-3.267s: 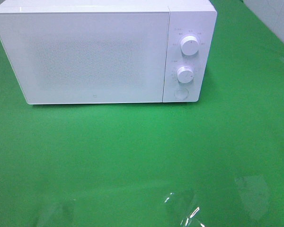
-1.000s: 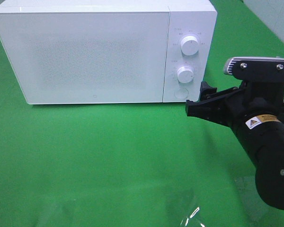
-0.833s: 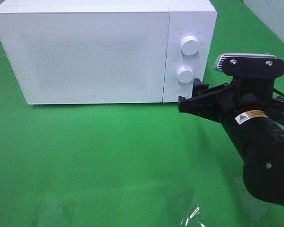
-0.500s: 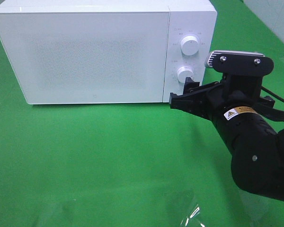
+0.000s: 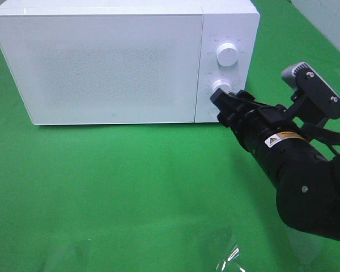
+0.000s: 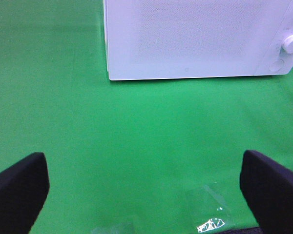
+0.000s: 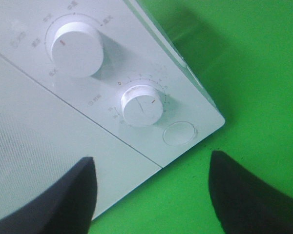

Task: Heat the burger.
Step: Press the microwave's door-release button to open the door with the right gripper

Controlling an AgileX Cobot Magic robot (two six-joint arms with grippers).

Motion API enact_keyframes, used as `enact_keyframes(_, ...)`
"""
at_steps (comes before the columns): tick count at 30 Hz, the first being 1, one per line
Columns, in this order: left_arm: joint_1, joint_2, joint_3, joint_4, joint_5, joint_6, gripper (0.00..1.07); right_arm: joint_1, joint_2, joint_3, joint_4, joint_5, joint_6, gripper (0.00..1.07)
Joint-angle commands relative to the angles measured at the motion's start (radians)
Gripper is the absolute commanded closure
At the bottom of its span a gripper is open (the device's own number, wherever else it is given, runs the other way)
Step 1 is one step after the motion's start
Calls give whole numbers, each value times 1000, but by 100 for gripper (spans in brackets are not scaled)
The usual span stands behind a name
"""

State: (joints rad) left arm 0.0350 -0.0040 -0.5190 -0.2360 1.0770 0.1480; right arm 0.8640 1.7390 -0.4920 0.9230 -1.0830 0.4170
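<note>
Since the frame half a second before, the right arm (image 5: 306, 187) had rolled, so that its camera bracket (image 5: 313, 92) stood tilted instead of level, and the right gripper (image 5: 221, 105) had shifted up the control panel toward the lower knob (image 5: 221, 85).

From the high camera, the white microwave (image 5: 113, 62) stood on the green cloth (image 5: 130, 187) with its door shut. The right gripper's tip lay over the bottom of the panel, just below the lower knob, and the upper knob (image 5: 227, 55) was clear above it. Whether the tip touched the panel could not be told from there. A patch of clear, shiny material (image 5: 229, 258) lay on the cloth near the front edge.

From the left wrist, the left gripper (image 6: 142, 161) hung over bare cloth, well apart from the microwave (image 6: 195, 39), its two dark fingers (image 6: 19, 187) spread wide with nothing between them.

From the right wrist, the right gripper (image 7: 151, 157) faced the panel closely. Its fingers (image 7: 246, 195) stood apart and held nothing, with the lower knob (image 7: 142, 105) and the round button (image 7: 179, 132) showing in the gap beyond them. The upper knob (image 7: 77, 48) sat farther along the panel.

The burger showed in none of the three views, so where it lay could not be told.
</note>
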Motion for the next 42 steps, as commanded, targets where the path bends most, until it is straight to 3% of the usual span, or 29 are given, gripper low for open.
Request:
enact_keyframes(1,-1,-16,2,-2,-7,-5,8,2,-1,-6,-9,26,219,56)
enact_keyframes(3,-1,-16,2,-2,-7,-5,8,2,-1,-6,-13,45,309,62)
enact_keyframes(4,-1,-16,2,-2,-7,-5,8,2,-1,-6,-21,64,400,70)
enact_keyframes(6,-1,-16,2,-2,-7,-5,8,2,-1,-6,-30,73,452,73)
enact_keyframes(7,-1,-16,2,-2,-7,-5,8,2,-1,-6,-52,84,558,83)
enact_keyframes(8,-1,-16,2,-2,-7,-5,8,2,-1,-6,-52,84,558,83)
enact_keyframes(9,-1,-16,2,-2,-7,-5,8,2,-1,-6,-73,99,654,90)
enact_keyframes(10,-1,-16,2,-2,-7,-5,8,2,-1,-6,-73,99,654,90)
enact_keyframes(14,-1,-16,2,-2,-7,-5,8,2,-1,-6,-122,139,840,107)
enact_keyframes(19,-1,-16,2,-2,-7,-5,8,2,-1,-6,-186,129,892,107)
enact_keyframes(29,-1,-16,2,-2,-7,-5,8,-4,0,-6,-181,130,926,107)
enact_keyframes(35,-1,-16,2,-2,-7,-5,8,-96,0,-14,-192,158,929,107)
enact_keyframes(42,-1,-16,2,-2,-7,-5,8,-117,94,-62,-241,153,991,107)
